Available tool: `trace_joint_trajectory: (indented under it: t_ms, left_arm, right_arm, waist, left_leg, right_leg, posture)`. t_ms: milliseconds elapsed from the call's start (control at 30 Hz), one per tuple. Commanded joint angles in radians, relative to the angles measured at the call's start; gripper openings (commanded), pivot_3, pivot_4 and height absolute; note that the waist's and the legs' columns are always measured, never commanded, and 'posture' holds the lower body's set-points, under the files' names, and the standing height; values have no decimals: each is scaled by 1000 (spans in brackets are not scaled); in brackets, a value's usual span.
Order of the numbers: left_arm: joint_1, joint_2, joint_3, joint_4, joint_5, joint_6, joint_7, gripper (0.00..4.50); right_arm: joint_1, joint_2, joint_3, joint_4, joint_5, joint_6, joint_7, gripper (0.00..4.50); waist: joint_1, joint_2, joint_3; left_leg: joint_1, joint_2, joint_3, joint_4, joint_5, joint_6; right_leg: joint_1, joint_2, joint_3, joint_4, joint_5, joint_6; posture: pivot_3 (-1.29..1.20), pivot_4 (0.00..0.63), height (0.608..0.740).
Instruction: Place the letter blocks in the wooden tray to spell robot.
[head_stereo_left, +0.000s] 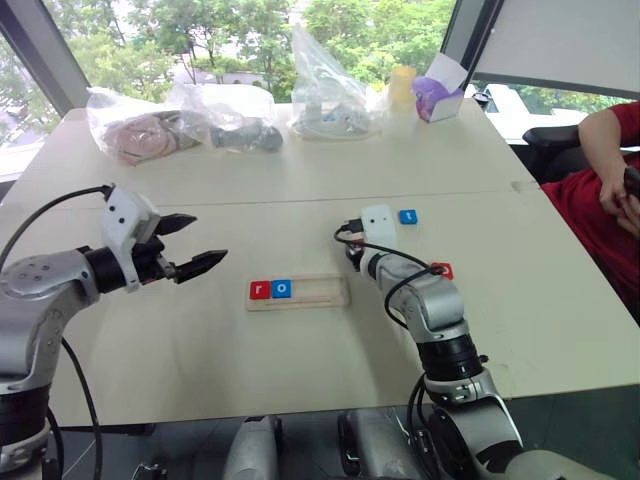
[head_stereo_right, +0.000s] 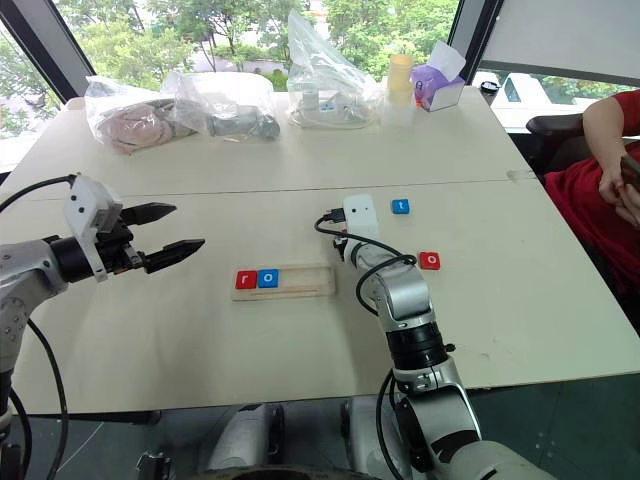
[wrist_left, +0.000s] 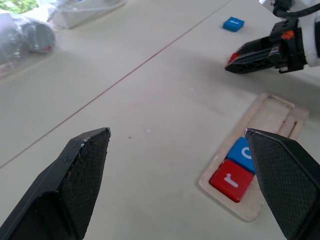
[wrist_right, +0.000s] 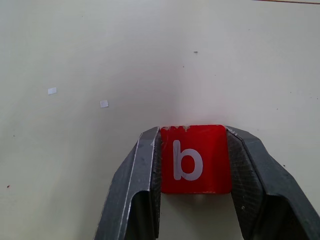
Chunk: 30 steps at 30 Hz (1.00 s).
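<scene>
Pale desk (head_stereo_left: 300, 370), windows behind. Right gripper (wrist_right: 195, 165) clamped on red b block (wrist_right: 196, 159) just beside wooden tray (head_stereo_left: 298, 291); lift level, seat b next to o. Left gripper (head_stereo_left: 190, 245) apart, moving.

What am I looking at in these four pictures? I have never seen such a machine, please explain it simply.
This is a humanoid robot with two arms, each ending in a two-finger gripper. Two pictures come from cameras in its head, looking down at a table. The other two come from cameras on its wrists, looking along the fingers.

On the table lies a wooden tray that already holds a red r block and a blue o block. A blue t block and a red o block lie loose nearby. Plastic bags sit at the far edge.

The left gripper is open and holds nothing. The right gripper is shut on a red b block.
</scene>
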Motion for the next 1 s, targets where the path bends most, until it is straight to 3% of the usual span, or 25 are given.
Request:
trace_joint_trajectory:
  t_ms: [33,200,400,567,833,1000]
  left_arm:
    - [-15,0,-22,-42,-12,-16,2,4500]
    - [17,5,-95,-115,-20,-6,-16,4500]
    - [-3,29,-126,-148,-59,27,-55,4500]
    - [-22,48,-169,-116,-37,8,-82,4500]
    - [-19,44,-203,-89,-3,-30,-89,4500]
    - [-20,52,-204,-70,0,-30,-101,4500]
  right_arm:
    - [0,-28,-16,-40,-33,-6,1,1224]
    - [108,-120,-64,-366,3,170,45,1224]
    - [275,-114,-121,-670,39,421,59,1224]
    - [355,-20,-129,-740,53,515,57,1224]
    - [305,81,-162,-718,31,603,39,1224]
    - [300,32,-136,-702,38,620,68,3763]
  waist:
    - [0,0,0]
    - [9,0,0]
    - [0,0,0]
    - [-1,0,0]
    - [0,0,0]
    - [0,0,0]
  left_leg:
    - [0,0,0,0,0,0]
    - [-1,-1,-1,0,0,0]
    - [0,-1,-1,-2,0,0]
    - [1,1,-1,-1,0,0]
    - [0,0,0,-1,0,0]
    - [0,0,0,-1,0,0]
  right_leg:
    - [0,0,0,0,0,0]
    - [0,-2,0,-1,0,0]
    - [0,0,0,-1,-1,0]
    - [0,1,0,-1,-2,-3]
    - [0,0,0,-1,-2,-3]
    - [0,0,0,-2,-3,-3]
  posture:
    - [0,150,740]
    - [0,150,740]
    - [0,150,740]
    - [0,150,740]
    - [0,150,740]
    - [0,150,740]
